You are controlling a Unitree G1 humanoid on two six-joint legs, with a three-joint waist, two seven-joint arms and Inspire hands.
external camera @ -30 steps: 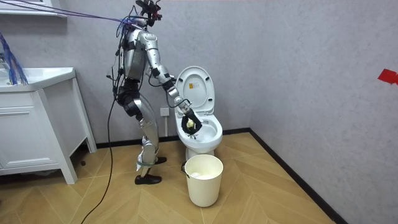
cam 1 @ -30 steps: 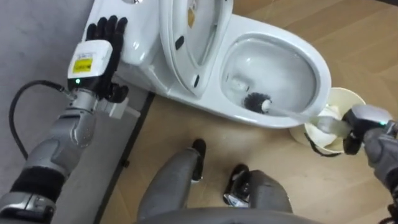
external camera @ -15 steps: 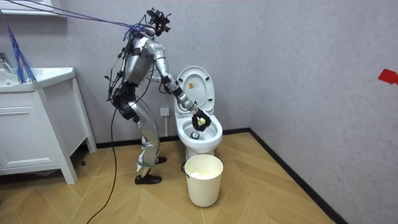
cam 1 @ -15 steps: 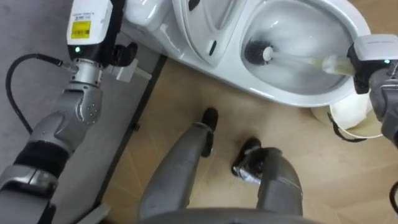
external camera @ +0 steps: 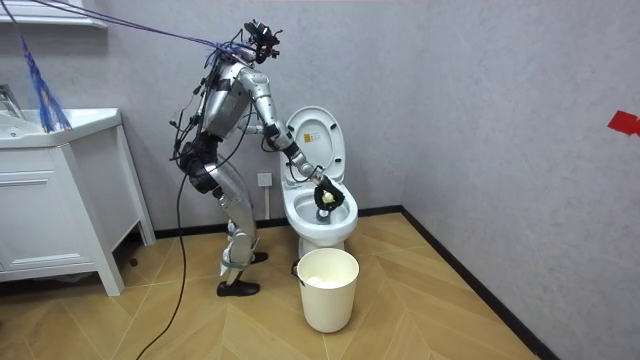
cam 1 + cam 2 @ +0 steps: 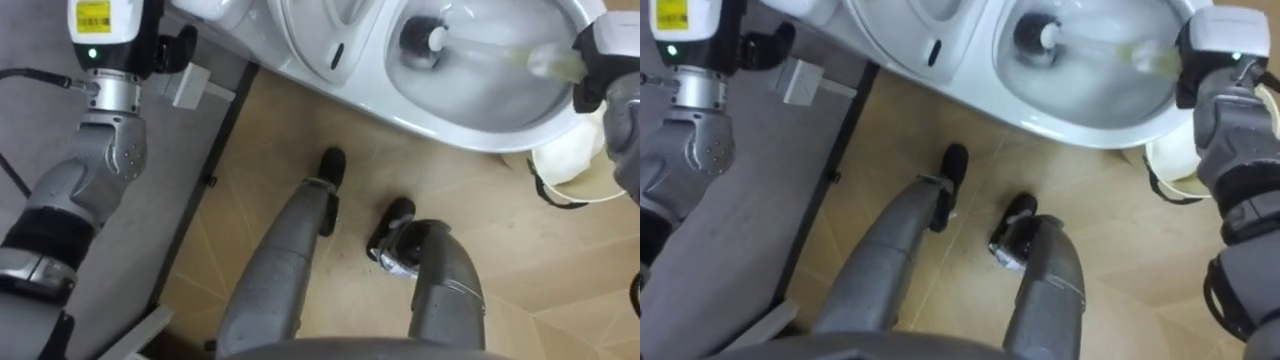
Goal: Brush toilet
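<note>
Left eye view: your right hand [image 6: 603, 55] is clenched round the handle of the brush [image 6: 424, 36], whose bristle head sits down in the bowl of the toilet [image 6: 470, 128]; scrubbing looks to be the step in hand; your left hand [image 6: 105, 30] is up by the tank, open or closed I cannot tell.

Room view: you stand leaning over the bowl; a bin [image 5: 327, 288] is near your feet.

Right eye view: same grip; next, sweep the head round the bowl wall with a firm wrist.
</note>
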